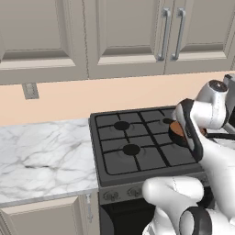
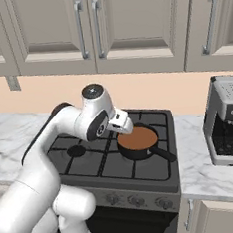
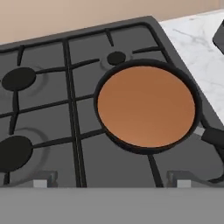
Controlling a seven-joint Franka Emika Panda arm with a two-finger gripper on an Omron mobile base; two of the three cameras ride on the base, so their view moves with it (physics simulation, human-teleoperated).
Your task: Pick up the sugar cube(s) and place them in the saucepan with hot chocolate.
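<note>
Right, you've got the gripper [image 2: 123, 122] hovering above the stove [image 2: 93, 165], just over the left rim of the saucepan with hot chocolate [image 2: 138, 140]. Jaws spread wide, nothing between them; in the hand view you see both fingertips [image 3: 40, 183] at the bottom edge, far apart, w/ bare grate under them. Saucepan sits on the stove's right side, on the grate btwn the rear-right and front-right burners, brown liquid flat and smooth inside, long black handle pointing to the front right. Can't make out any sugar cube in the liquid or on the stove. In the left base view the arm covers most of the pan, only a sliver of brown shows. Marble counter [image 1: 41, 156] left of the stove, coffee machine [image 2: 229, 123] on the counter to its right, cabinets [image 2: 105, 24] above.
</note>
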